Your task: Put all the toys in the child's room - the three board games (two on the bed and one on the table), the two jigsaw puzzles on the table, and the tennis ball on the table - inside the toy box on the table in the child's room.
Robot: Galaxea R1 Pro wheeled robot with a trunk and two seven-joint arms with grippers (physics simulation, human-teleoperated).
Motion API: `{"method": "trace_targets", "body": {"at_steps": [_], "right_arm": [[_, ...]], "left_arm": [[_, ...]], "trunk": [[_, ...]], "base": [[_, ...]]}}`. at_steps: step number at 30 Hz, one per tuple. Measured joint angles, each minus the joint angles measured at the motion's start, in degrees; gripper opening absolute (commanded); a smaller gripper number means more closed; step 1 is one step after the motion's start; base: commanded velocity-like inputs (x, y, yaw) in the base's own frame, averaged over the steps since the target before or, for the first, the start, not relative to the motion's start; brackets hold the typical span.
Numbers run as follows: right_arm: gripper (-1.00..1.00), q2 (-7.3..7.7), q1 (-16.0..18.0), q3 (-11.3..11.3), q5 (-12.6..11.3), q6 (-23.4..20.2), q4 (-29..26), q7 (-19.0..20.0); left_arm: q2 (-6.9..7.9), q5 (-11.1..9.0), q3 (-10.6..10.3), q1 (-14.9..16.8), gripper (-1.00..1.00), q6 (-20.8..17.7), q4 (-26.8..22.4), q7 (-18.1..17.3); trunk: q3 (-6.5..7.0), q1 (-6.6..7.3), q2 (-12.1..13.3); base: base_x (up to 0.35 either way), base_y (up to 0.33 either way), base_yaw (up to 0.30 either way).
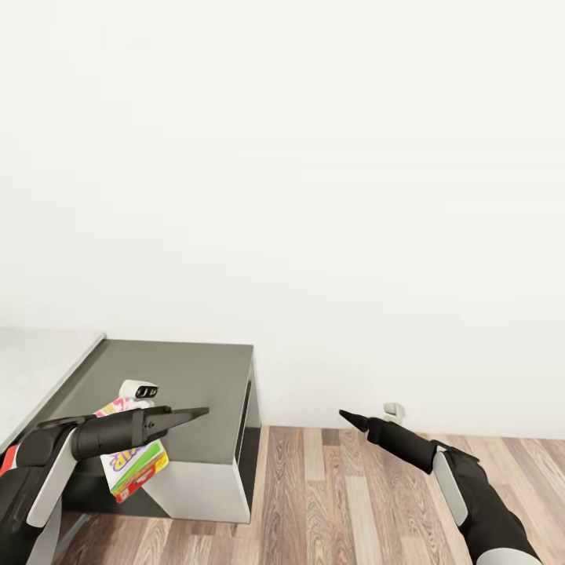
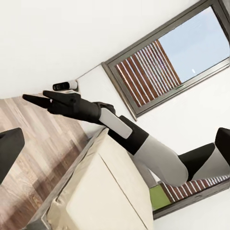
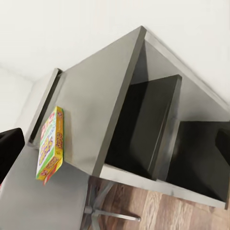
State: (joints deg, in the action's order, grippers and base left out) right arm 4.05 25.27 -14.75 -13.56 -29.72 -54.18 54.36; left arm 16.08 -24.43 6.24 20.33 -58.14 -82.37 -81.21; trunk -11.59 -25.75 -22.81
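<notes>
Here the left gripper (image 1: 188,413) reaches out over the dark grey lower section of the table (image 1: 196,369), its dark fingers spread open; they pinch nothing. A brightly printed board game box (image 1: 133,464), yellow and green with pink at its top, shows just beneath and behind that forearm, tilted, its lower corner jutting past the table's near edge; in the right wrist view the same box (image 3: 50,143) stands on edge at the lip of the grey top, so it is merely resting there. The right gripper (image 1: 355,420) hangs over the wood-plank floor (image 1: 345,502) to the right, well apart from the table, its fingers spread open and holding nothing. Beyond it, in the left wrist view, the beige bed (image 2: 100,191) lies under a grey-framed window (image 2: 167,57). Judging from this, the step in hand is going to pick up one board game for the toy box. The next move calls for turning left along the table to bring that bin into sight, with both grippers empty.
</notes>
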Motion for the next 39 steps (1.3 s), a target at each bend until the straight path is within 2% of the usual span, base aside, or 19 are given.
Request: {"method": "trace_targets", "body": {"at_steps": [15,21,39], "right_arm": [[1.00,0.07,-0.1,0.1,0.1,0.7,-0.2,0.4],[1.00,0.08,-0.1,0.3,0.1,2.7,0.1,0.4],[1.00,0.16,-0.1,0.3,0.1,6.5,0.0,0.6]], "left_arm": [[0.16,0.4,0.2,0.2,1.00,0.1,0.2,0.6],[0.26,0.8,0.3,0.3,1.00,0.2,0.3,0.9],[0.64,0.7,1.2,0.4,1.00,0.2,0.2,0.9]], "trunk": [[1.44,0.00,0.0],[1.94,0.00,0.0],[2.05,0.00,0.0]], "base": [[0.000,0.000,0.000],[0.000,0.000,0.022],[0.000,0.000,0.002]]}}
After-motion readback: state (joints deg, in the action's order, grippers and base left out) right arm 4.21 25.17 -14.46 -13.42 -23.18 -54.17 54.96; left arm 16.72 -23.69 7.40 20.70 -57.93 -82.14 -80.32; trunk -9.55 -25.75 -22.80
